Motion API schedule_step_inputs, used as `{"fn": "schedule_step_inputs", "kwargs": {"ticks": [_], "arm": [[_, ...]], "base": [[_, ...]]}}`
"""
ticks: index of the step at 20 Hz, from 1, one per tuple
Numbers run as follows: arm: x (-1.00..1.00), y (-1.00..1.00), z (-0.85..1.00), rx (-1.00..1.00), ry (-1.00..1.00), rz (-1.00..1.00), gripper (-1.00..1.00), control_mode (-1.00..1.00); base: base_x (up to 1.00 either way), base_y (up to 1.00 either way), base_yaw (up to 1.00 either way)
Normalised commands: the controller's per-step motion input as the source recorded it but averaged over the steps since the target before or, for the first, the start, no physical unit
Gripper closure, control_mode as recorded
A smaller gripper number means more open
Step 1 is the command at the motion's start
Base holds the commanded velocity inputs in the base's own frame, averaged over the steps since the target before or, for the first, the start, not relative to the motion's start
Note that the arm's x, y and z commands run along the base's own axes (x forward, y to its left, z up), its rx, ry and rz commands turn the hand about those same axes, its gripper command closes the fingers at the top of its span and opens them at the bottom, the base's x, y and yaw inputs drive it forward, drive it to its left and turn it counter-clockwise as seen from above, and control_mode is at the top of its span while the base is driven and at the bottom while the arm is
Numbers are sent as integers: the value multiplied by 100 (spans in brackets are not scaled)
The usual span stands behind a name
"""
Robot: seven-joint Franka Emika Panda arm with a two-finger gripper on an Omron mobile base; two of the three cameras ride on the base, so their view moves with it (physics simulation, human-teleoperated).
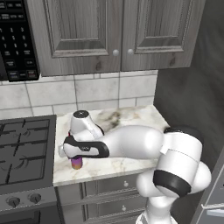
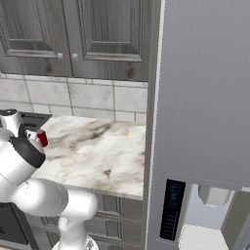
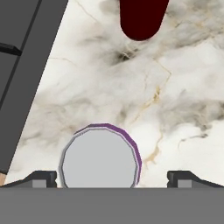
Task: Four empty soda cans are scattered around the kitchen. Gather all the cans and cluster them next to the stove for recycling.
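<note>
1. Purple soda can, left base view: it stands upright on the marble counter, near the counter's front edge and close to the stove on the left. The white arm reaches across the counter and its hand hangs right over the can, hiding the top; only the purple and orange lower part shows below the hand. Grey wall cabinets hang above, and a black microwave sits over the stove.

2. Right base view: a red soda can stands on the same counter just behind the arm's wrist, at the left end of the marble. Tall grey fridge panelling fills the right side.

3. Hand view: looking straight down, the purple can's silver top sits between the two fingertips of the gripper. The jaws are spread wide, with a clear gap only on the right side of the can, so nothing is grasped. The red can appears at the top edge, well apart from the purple one. The stove's dark edge runs down the left side.
</note>
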Motion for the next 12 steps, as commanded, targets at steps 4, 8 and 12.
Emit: {"fn": "schedule_step_inputs", "kwargs": {"ticks": [4, 8, 12], "arm": [[8, 5, -4, 0, 0, 0, -100, -100], [4, 14, -10, 0, 1, 0, -100, -100], [0, 13, -16, 0, 0, 0, -100, -100]], "base": [[0, 0, 0], [0, 0, 0], [0, 0, 0]]}}
